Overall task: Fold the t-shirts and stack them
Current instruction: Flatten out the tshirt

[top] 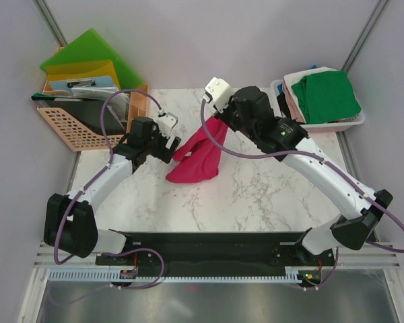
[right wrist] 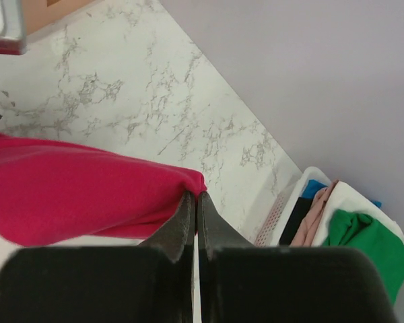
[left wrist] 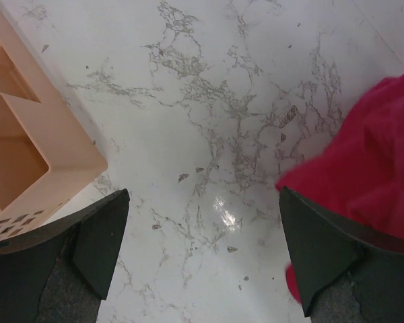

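Lift: right fingers [right wrist: 182, 225] pinch the crimson t-shirt [top: 196, 161]; left fingers [left wrist: 97, 242], spread (holding nothing), should grip its adjacent edge, then flatten it on the worktop [top: 269, 195].

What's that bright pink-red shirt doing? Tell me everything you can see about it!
The shirt is soft crimson-pink cloth, plain, with no print showing. It is crumpled, not folded. The right claw is shut on one edge and holds it up, so the cloth stretches into a narrow strip, while the bunched lower part hangs above the marble table. The left claw hangs open right beside it, holding nothing. Sleeves and collar are lost in the folds.
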Motion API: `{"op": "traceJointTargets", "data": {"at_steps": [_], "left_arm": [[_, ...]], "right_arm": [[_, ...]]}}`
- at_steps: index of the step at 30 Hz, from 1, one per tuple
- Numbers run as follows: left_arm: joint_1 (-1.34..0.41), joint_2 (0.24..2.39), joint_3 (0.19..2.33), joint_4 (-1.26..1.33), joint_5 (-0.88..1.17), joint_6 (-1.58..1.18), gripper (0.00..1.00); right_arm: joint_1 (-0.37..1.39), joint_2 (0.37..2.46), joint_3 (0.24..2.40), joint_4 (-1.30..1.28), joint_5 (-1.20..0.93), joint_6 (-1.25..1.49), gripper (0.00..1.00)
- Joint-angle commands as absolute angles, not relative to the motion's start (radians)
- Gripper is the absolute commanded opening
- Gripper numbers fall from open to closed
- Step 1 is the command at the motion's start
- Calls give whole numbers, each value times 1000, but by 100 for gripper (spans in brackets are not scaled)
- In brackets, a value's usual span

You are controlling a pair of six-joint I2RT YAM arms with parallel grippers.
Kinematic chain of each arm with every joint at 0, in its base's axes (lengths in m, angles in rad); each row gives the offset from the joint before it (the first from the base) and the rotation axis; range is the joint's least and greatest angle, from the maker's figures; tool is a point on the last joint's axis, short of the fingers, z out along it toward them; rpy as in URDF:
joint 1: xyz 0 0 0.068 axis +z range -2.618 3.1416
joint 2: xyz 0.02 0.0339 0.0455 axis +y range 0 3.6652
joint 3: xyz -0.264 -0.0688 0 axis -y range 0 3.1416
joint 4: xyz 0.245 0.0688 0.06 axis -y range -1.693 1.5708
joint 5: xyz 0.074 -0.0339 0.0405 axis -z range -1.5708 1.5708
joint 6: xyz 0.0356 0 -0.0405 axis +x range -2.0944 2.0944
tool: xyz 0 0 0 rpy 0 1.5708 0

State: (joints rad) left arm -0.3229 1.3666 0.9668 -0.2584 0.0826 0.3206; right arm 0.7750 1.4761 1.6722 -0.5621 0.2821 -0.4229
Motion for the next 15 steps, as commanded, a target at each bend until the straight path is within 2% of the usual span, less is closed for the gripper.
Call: {"op": "traceJointTargets", "data": {"at_steps": [1, 4, 5, 6, 7, 8, 11, 14, 15], "left_arm": [[-327, 1330, 959, -235, 77, 351, 100], [-327, 1333, 962, -233, 81, 351, 100], [-328, 1335, 965, -236, 84, 351, 100], [-327, 1339, 965, -236, 89, 350, 100], [-328, 1345, 966, -239, 90, 351, 100], [-328, 1348, 968, -242, 95, 351, 100], [-328, 1365, 973, -245, 104, 351, 100], [-328, 1371, 982, -252, 110, 350, 100], [-330, 1371, 980, -252, 112, 351, 100]], "right_arm": [[701, 1436, 1752, -503, 301, -408, 0], [626, 1437, 1749, -502, 391, -416, 0], [609, 1443, 1720, -502, 417, -414, 10], [598, 1445, 1697, -502, 452, -423, 25], [585, 1443, 1668, -489, 544, -429, 47], [580, 1440, 1605, -474, 592, -430, 57], [561, 1428, 1520, -404, 775, -442, 73], [532, 1408, 1519, -373, 837, -431, 83], [531, 1402, 1523, -371, 838, -430, 83]]}}
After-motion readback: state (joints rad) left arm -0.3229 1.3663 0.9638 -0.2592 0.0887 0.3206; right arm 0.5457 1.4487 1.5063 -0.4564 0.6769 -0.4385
